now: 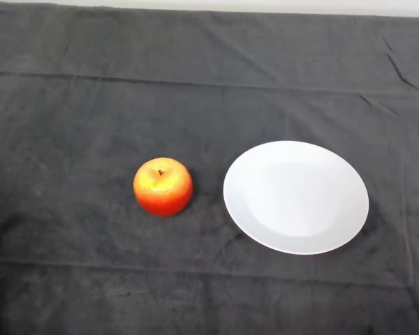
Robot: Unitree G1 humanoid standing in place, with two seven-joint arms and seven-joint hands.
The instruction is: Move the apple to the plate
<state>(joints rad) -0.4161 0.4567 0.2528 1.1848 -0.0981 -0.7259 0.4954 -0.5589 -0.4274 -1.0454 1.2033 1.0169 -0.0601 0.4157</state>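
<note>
A red-yellow apple (163, 185) sits stem up on the dark-clothed counter (209, 77). Just right of the apple, apart from it, lies a white plate (296, 197).

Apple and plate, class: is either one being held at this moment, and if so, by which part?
Nothing is held. The apple sits stem-up on the dark cloth, apart from the white plate, untouched. Only the gripper's tip shows, at the left edge.

Dark-clothed table (209, 77) bears an apple (163, 185) beside a white plate (296, 197).
</note>
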